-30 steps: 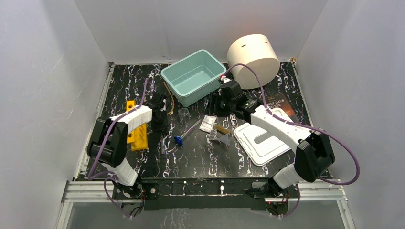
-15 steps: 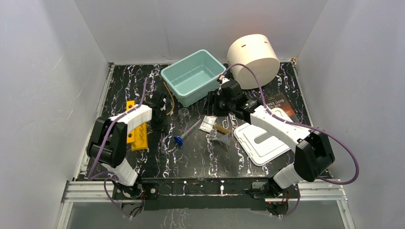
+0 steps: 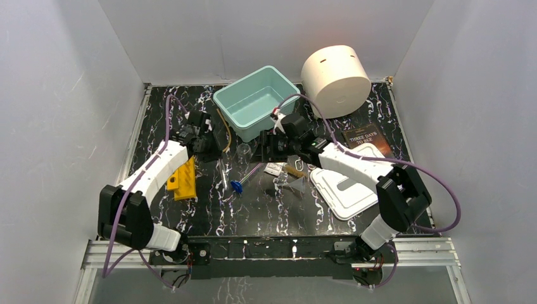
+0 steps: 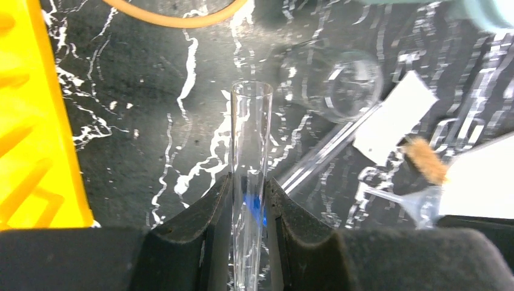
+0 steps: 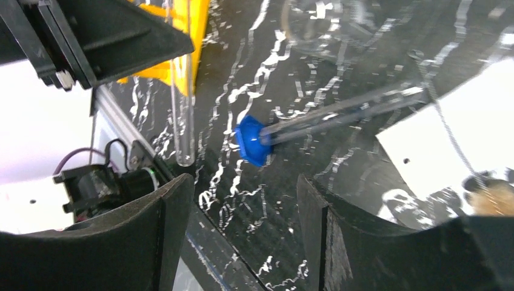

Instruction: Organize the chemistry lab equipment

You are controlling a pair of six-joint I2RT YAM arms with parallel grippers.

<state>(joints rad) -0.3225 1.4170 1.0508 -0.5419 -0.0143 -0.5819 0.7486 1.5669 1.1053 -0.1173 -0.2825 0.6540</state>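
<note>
My left gripper is shut on a clear open test tube, held above the table; the tube also shows hanging in the right wrist view. My right gripper is open and empty above the blue-capped clear tube, which lies on the table. The tiny glass beaker stands beside it. The clear packet, wire-handled brush and clear funnel lie to the right. The amber tubing lies by the bin.
A teal bin stands at the back centre. A yellow rack lies left. A white lid lies right, with the cream cylinder and dark book behind it.
My left arm has stretched out and moved away from the near edge with the test tube in its jaws. My right gripper has moved left and nearer, over the blue-capped tube.
</note>
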